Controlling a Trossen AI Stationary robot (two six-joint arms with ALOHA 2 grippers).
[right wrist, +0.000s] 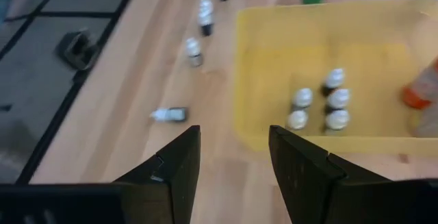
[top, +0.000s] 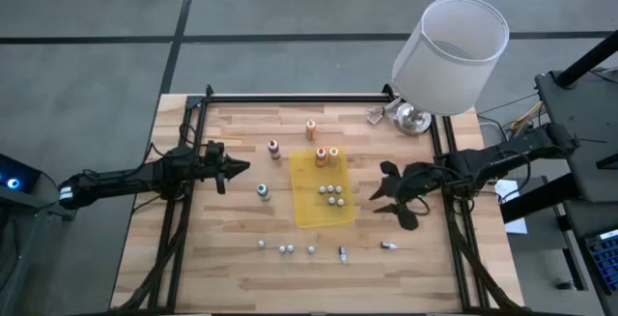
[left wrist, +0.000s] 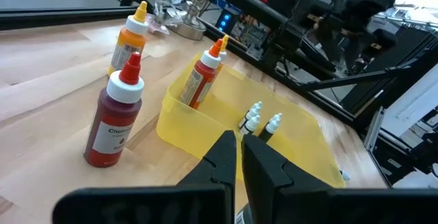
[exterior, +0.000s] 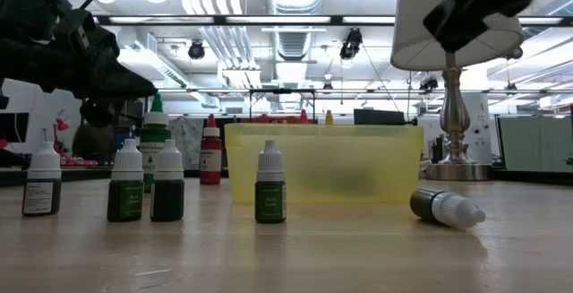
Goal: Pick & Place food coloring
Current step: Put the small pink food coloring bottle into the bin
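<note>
The coloured food coloring bottles stand upright: an orange one [top: 311,129], a dark red one [top: 273,149] and a teal one [top: 263,191] on the wood, and two more [top: 326,156] at the far end of the yellow tray [top: 309,210]. Several small white-capped bottles [top: 331,195] stand inside the tray. My left gripper [top: 237,168] is shut, level, left of the dark red bottle [left wrist: 116,118]. My right gripper [top: 391,195] hovers open right of the tray, with nothing between its fingers [right wrist: 176,166].
Several small white-capped bottles [top: 286,248] stand in a row near the front edge, and two lie on their sides. A lamp with a white shade [top: 451,55] stands at the far right corner. Black frame rails [top: 449,229] run along both sides.
</note>
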